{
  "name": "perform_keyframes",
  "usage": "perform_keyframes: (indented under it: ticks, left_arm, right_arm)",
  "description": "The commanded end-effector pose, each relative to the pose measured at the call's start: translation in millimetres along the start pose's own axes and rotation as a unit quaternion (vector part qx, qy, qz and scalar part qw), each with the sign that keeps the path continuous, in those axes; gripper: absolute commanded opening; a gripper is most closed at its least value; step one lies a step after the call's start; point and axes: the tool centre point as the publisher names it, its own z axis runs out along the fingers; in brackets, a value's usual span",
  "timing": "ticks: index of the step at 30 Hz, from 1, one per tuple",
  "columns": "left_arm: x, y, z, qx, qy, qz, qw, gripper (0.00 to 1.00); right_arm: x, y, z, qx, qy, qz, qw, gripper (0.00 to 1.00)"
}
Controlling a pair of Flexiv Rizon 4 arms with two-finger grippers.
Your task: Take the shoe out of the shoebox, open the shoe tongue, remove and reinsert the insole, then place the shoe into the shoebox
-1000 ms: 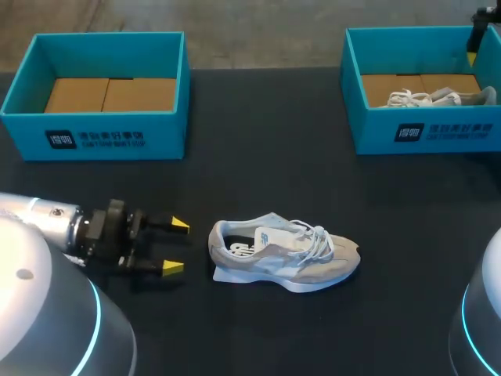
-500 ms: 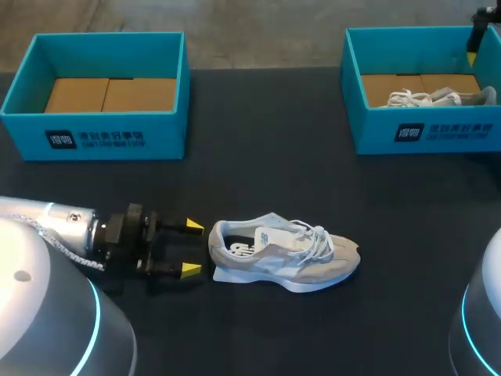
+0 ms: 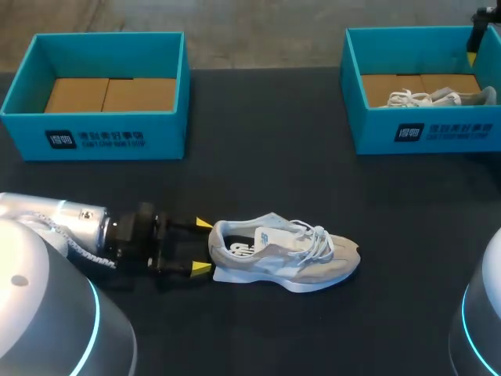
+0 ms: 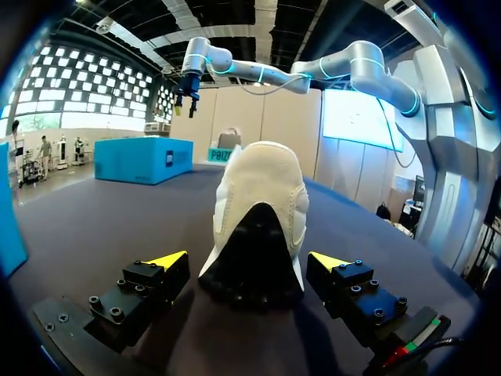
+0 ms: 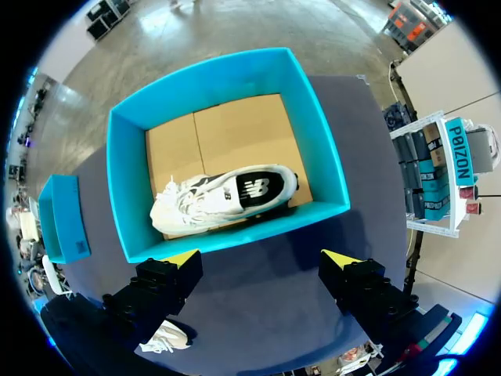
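Left jaws advanced to shoe point(image 3: 286, 254) heel; toe rightward

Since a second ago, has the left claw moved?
Yes. The left claw advanced toward the unmoved shoe on the table; its open tips now reach the heel.

Shoe point(image 3: 313, 264): beige suede-like cloth, mesh, white laces. Left shoebox point(image 3: 164, 131): matt teal card, brown cardboard floor. Table point(image 3: 266, 157): matt black.

A big black table point(image 3: 266, 164) fills the scene. Its top is flat and dull. Soft light falls on it. Its far edge runs straight from left to right.
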Motion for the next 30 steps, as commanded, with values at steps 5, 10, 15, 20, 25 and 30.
perform_keyframes:
  ticks: [5,10,15,20,25,30]
  left_arm:
    - [-0.1,3.7,7.3,-0.002,0.009,0.001,1.0,1.0]
    - [1.1,2.1,11.2,-0.002,0.012,0.002,1.0,1.0]
    - [5.1,0.7,15.9,-0.004,0.019,0.008,1.0,1.0]
    - [4.6,-1.5,22.1,-0.004,0.022,0.012,1.0,1.0]
    - [4.6,-2.2,27.6,-0.005,0.026,0.014,1.0,1.0]
    - [4.8,-2.1,33.0,-0.003,0.032,0.015,0.999,1.0]
  right_arm:
    - [-0.4,-1.1,0.2,-0.001,0.0,0.0,1.0,1.0]
    - [-0.4,-1.1,0.2,-0.001,0.0,0.0,1.0,1.0]
    - [-0.4,-1.1,0.2,-0.001,0.0,0.0,1.0,1.0]
    - [-0.4,-1.1,0.2,-0.001,0.0,0.0,1.0,1.0]
    - [-0.4,-1.1,0.2,-0.001,0.0,0.0,1.0,1.0]
    - [-0.4,-1.1,0.2,-0.001,0.0,0.0,1.0,1.0]
